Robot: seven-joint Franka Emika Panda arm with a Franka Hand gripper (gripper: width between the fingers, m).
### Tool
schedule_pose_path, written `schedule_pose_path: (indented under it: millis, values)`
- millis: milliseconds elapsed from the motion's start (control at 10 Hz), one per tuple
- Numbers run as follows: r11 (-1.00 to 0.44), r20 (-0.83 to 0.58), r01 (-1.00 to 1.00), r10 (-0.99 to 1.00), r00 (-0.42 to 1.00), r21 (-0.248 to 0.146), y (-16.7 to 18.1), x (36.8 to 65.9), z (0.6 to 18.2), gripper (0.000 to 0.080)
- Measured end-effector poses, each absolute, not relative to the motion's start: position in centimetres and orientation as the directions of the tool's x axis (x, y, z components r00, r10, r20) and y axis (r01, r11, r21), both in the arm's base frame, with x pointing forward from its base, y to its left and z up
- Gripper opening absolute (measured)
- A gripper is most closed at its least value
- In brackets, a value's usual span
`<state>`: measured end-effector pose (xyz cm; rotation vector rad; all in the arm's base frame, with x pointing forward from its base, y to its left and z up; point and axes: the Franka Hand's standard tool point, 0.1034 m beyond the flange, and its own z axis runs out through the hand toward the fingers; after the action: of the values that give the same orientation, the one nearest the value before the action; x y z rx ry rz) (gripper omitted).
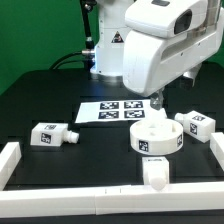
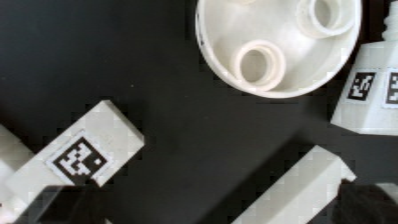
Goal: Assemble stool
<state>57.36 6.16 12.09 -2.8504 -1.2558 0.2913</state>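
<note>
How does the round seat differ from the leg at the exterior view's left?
The seat is round and shallow, with a rim; the leg is a short block with a narrower end. The seat is wider than the leg. The seat rests flat; the leg lies on its side. Both are white and carry black-and-white square tags.

bright, even light filled the scene. the white seat disc (image 2: pixel 240 30) stood out clearly against the black table (image 1: pixel 50 100). shadows were faint and soft. both pictures were coarse and slightly blurred.
</note>
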Motion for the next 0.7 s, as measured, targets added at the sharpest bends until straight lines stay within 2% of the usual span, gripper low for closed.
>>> schedule_pose_path:
  millis: [400, 600, 700]
  values:
    - [-0.678, -0.163, 0.73, 0.732, 0.661, -0.088, 6.2, 57.3, 12.0, 0.065]
    - [-0.711, -0.152, 0.699, 0.701, 0.697, -0.072, 6.3, 57.2, 11.4, 0.065]
    - [-0.74, -0.119, 0.671, 0.671, 0.732, -0.046, 6.6, 57.8, 11.0, 0.065]
